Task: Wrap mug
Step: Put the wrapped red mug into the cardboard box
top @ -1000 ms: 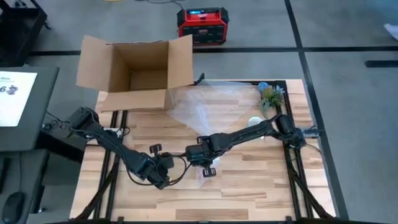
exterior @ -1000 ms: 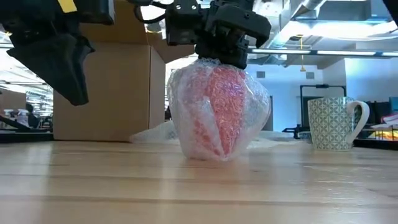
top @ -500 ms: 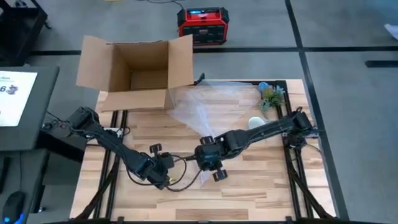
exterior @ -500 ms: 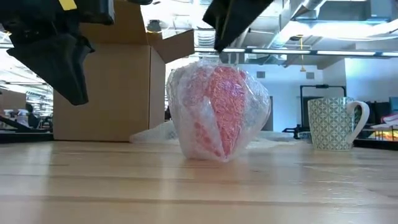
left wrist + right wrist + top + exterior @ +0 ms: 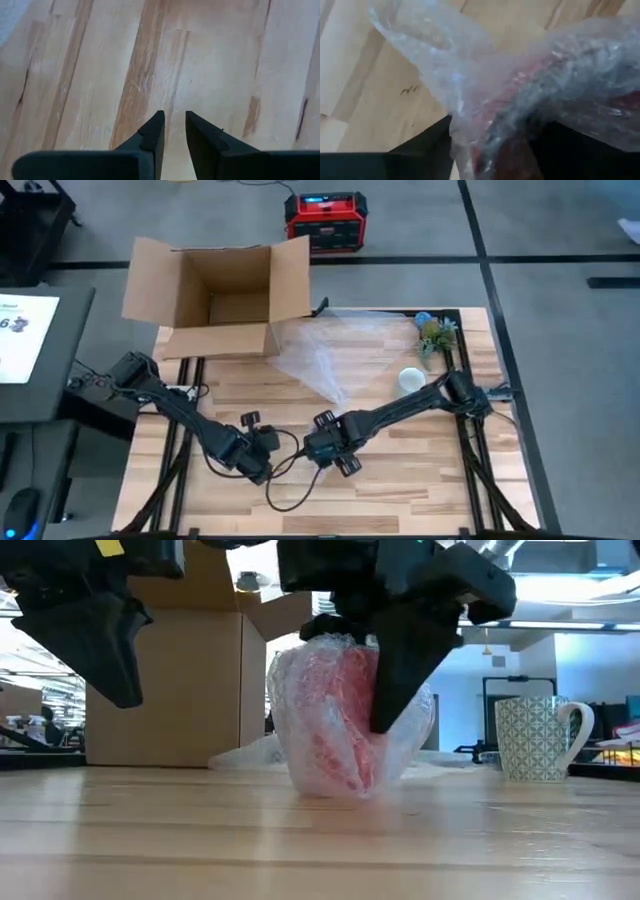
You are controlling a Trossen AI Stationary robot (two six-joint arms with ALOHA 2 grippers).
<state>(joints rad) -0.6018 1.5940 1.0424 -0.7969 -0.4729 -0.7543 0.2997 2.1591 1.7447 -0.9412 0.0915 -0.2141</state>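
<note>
Clutter check around the wrapped mug

You have the red mug (image 5: 345, 710) swaddled in bubble wrap (image 5: 470, 90), standing mid-table on the wooden table (image 5: 420, 480). Your right gripper (image 5: 330, 452) is down over it, fingers spread either side of the bundle, not clamped. Your left gripper (image 5: 173, 131) hangs just beside it over bare wood, fingers nearly closed with a slim gap, holding nothing.

Around it: a spare sheet of wrap (image 5: 335, 345) lies behind, an open cardboard box (image 5: 215, 295) at the far left corner, a patterned mug (image 5: 538, 737) and a small plant (image 5: 437, 333) to the right. A red power unit (image 5: 326, 220) sits on the floor. No readable labels.
</note>
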